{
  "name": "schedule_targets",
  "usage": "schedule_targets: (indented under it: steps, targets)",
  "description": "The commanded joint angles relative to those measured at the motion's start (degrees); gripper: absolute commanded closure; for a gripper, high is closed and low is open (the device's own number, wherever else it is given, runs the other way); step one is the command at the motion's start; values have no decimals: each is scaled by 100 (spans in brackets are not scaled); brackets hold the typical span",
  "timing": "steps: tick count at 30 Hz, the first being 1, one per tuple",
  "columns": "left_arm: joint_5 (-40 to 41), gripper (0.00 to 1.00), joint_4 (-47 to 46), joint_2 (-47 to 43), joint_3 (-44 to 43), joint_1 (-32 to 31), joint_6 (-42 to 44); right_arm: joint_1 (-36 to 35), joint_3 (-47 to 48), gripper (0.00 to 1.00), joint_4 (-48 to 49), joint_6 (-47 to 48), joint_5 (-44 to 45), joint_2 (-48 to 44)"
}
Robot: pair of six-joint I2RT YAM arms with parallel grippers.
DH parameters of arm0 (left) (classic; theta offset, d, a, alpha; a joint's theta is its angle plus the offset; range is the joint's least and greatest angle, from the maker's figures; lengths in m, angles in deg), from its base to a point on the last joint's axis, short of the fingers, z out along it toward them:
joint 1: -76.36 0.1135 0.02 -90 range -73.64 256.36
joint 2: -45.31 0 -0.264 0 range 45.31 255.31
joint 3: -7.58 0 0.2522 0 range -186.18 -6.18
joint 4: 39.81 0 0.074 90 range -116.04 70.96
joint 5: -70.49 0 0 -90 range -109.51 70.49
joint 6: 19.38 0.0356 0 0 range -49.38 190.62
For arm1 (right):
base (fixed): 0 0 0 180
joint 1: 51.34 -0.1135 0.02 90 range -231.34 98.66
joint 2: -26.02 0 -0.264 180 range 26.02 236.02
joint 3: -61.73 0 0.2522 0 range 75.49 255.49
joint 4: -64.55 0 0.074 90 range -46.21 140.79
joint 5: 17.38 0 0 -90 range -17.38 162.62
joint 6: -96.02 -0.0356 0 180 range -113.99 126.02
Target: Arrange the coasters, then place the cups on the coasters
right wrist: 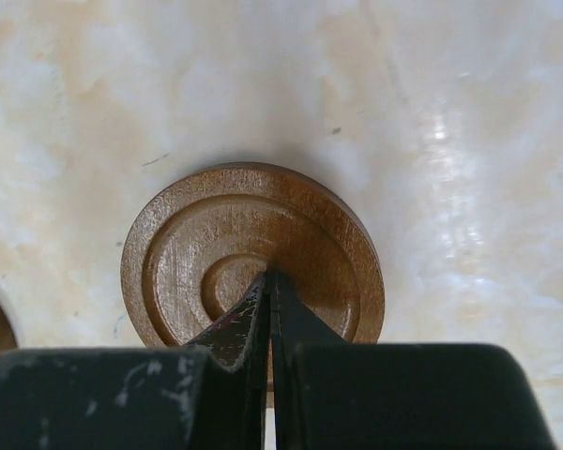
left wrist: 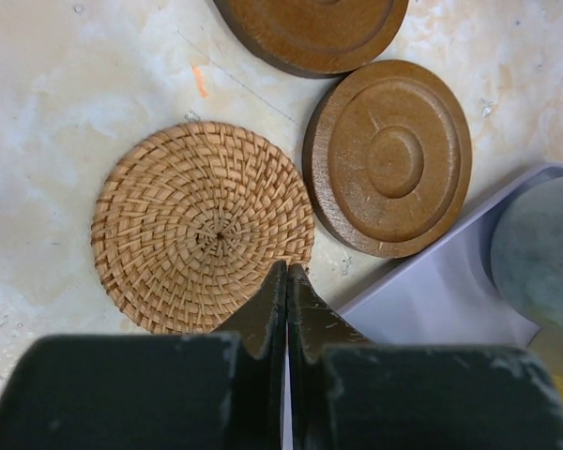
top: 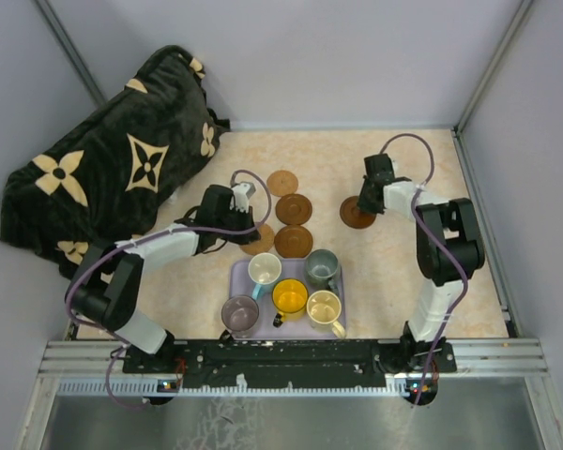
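My left gripper (left wrist: 288,272) is shut, its tips over the near edge of a woven tan coaster (left wrist: 202,239) with nothing between them. Two dark brown coasters (left wrist: 389,155) (left wrist: 314,28) lie just right of and beyond it. My right gripper (right wrist: 268,278) is shut too, with its tips at the centre of a lone dark brown coaster (right wrist: 188,253), which also shows from above (top: 349,217). A lighter tan coaster (top: 282,182) lies furthest back. The cups stand on the lavender tray (top: 240,281): white with a blue handle (top: 265,269), grey-green (top: 322,268), yellow (top: 289,297), cream (top: 325,307) and purple-grey (top: 240,313).
A black cushion with cream flower shapes (top: 113,169) fills the back left corner. Grey walls close in the table on three sides. The tray's corner (left wrist: 441,291) lies right beside the left gripper and the nearest brown coaster.
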Motion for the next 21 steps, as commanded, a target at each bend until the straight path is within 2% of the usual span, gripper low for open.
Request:
schedule_targets:
  steps: [1,14,21]
  targets:
    - [131,98,7,190,-58,-51,-10,311,268,100,-174,145,254,107]
    - [1367,98,195,1034,-577,28,-6,466,410,100,-144,370,-143,-415]
    - [1456,98,169,1378,-890,573,-131,42,579,98,-391,668,-332,-1110]
